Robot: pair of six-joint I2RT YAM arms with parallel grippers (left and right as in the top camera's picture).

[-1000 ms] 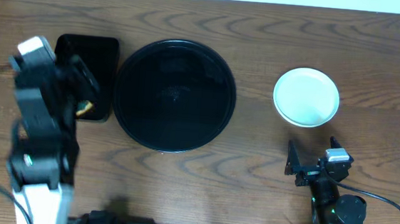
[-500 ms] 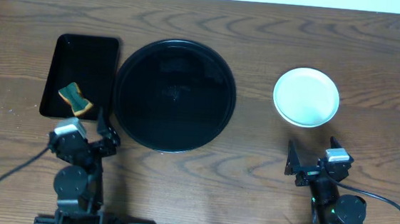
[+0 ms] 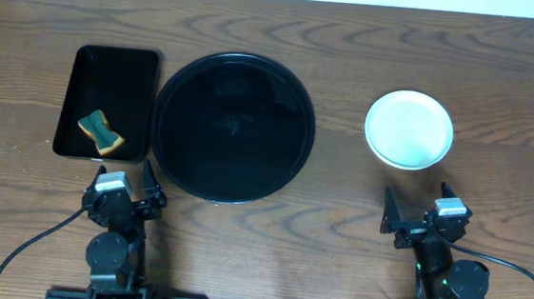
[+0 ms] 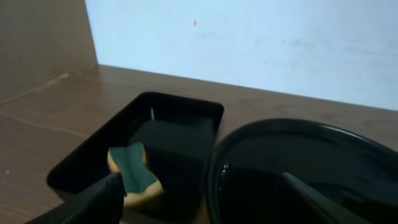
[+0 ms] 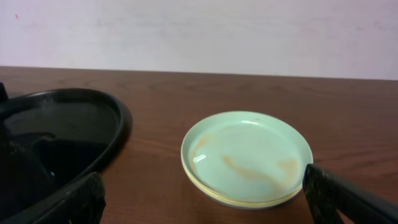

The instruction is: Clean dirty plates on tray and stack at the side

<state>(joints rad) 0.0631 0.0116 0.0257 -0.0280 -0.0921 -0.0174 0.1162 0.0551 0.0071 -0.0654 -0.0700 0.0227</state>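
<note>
Plainly, the left end effector [image 3: 125, 178] and right end effector [image 3: 419, 211] both gape wide, gripping nothing.

Soft, even light w/ faint shadows; glossy round tray [image 3: 196, 87] shows dull glare, plates [image 3: 409, 129] blow out white overhead; wrist-cam foregrounds blurred.

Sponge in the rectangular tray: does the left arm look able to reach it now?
Probably yes. The sponge lies uncovered in the small rectangular tray, just ahead of the left gripper, whose jaws stand open and empty. Nothing stands between them but the tray's low wall.
</note>
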